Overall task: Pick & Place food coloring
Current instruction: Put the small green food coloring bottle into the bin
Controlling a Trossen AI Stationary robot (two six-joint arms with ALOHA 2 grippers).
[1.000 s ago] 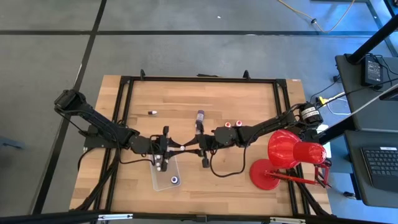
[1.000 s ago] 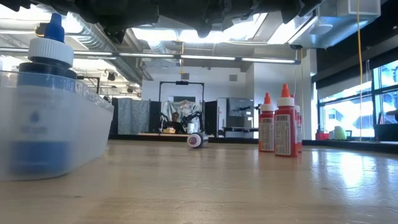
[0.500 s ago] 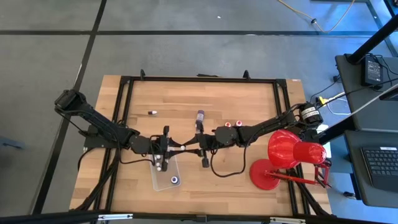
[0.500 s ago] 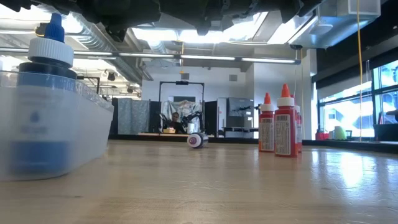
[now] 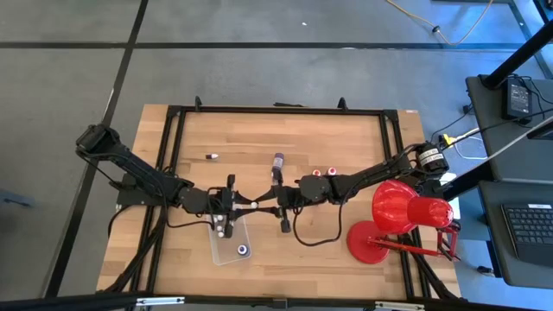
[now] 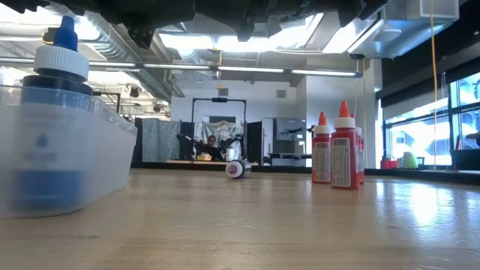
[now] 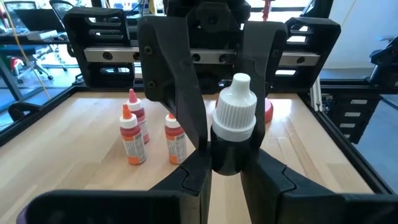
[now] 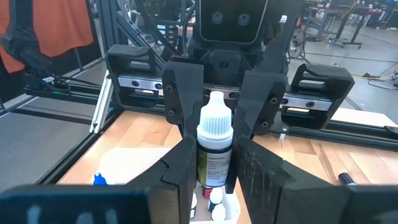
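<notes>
Over the middle of the table, above its wooden top, my left claw [image 5: 250, 206] and my right claw [image 5: 263, 206] meet tip to tip on a single food coloring bottle [image 7: 232, 127]. It has a white ribbed cap and a dark body. My left fingers [image 7: 194, 177] press against both sides of the body, closed down to its width. From the other side my right fingers [image 8: 180, 168] pinch the same bottle in the same way, so both claws have hold of it at once and it hangs upright between them.

Just on the near side of that meeting point lies the clear tray [image 5: 226, 252]. A blue-capped bottle [image 5: 243, 250] stands in its near end, and small white caps [image 8: 215, 210] show at its far end under my claws.

Farther off, a long purple bottle [image 5: 277, 162] lies on its side near the table's centre line. Three red bottles [image 5: 323, 173] stand just beside each other to its right. A tiny bottle [image 5: 212, 156] lies alone on the far left.

At the right edge stands the red lamp [image 5: 400, 209]. Across the room behind the table a person [image 6: 212, 145] is seated.
</notes>
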